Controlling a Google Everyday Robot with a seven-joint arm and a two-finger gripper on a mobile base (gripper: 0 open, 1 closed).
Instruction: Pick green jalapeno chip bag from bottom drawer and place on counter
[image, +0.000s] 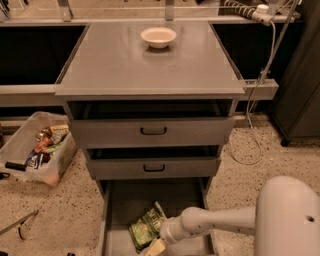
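The green jalapeno chip bag (146, 228) lies crinkled on the floor of the open bottom drawer (125, 200), near its front. My gripper (155, 245) reaches in from the right on a white arm (220, 221). It sits low in the drawer at the bag's right front edge, touching or nearly touching it. The grey counter (115, 62) tops the drawer unit above.
A white bowl (158, 36) stands at the back of the counter. Two drawer fronts with black handles (153, 131) are partly open above the bottom drawer. A clear bin (22, 145) with coloured packets sits on the floor at left. A cable (257, 125) hangs at right.
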